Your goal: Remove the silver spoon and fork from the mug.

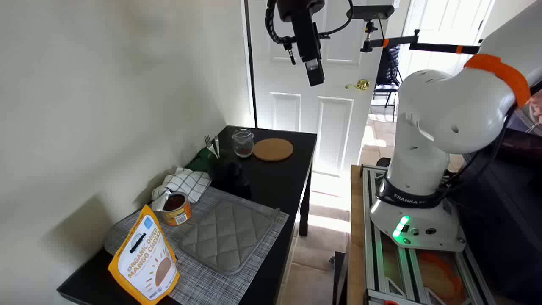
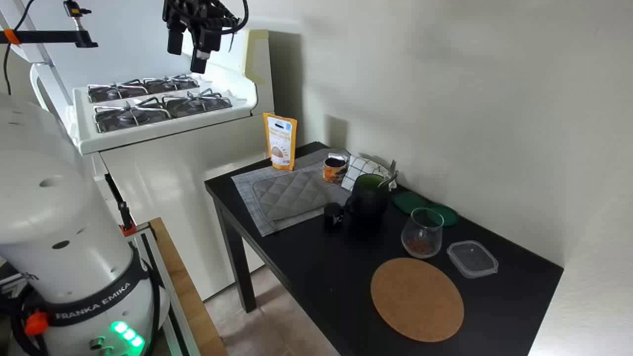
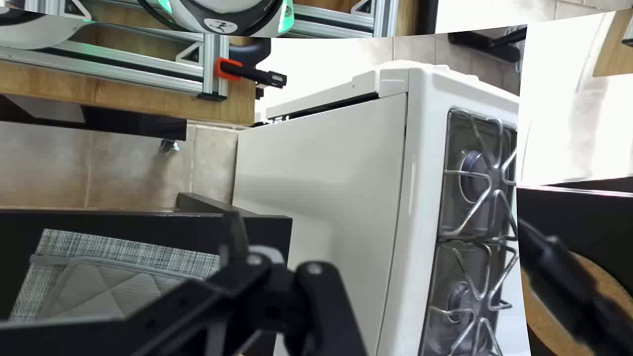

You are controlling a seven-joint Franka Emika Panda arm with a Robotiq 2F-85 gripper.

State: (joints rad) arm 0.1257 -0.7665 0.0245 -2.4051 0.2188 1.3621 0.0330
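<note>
Silver fork (image 1: 211, 147) tilted, tines upward

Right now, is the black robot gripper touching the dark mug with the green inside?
Apart. Both exterior views show the gripper hanging well above the mug, a wide open gap between them.

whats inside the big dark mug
A fork, tines up, and a second slim silver utensil lean out of the mug. It covers their lower ends and its bottom is hidden, so whether anything else lies inside cannot be told.
</note>
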